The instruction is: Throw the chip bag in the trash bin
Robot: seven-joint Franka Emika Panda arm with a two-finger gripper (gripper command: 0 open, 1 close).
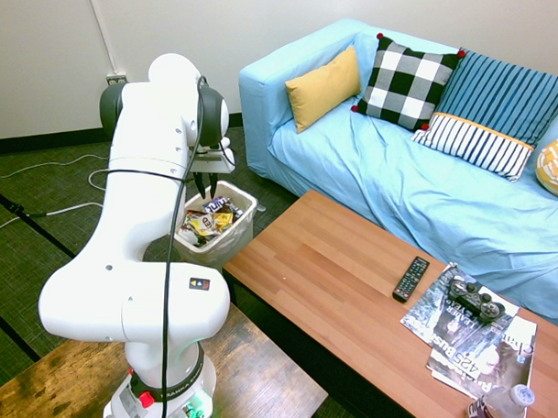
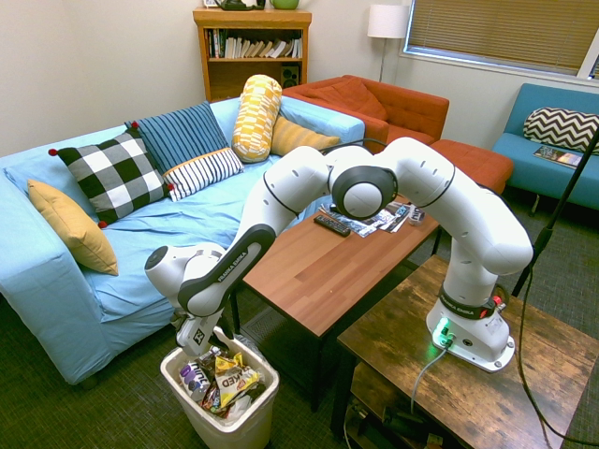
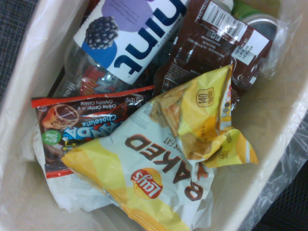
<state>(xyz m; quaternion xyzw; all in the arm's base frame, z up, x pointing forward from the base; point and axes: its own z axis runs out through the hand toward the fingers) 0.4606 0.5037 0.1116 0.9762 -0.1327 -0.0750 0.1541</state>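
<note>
Crumpled chip bag (image 3: 168, 159) lies in trash bin (image 2: 220, 428) atop candy wrappers (image 3: 82, 127).

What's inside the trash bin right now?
In the trash bin, the chip bag lies on top, over a red candy wrapper, brown wrapper and bottle. Anything deeper is covered.

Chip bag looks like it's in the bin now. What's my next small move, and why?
Probably lift the gripper straight up, clear of the trash bin. The chip bag already lies inside on the other wrappers, apparently free of the fingers, so only withdrawal seems left.
</note>
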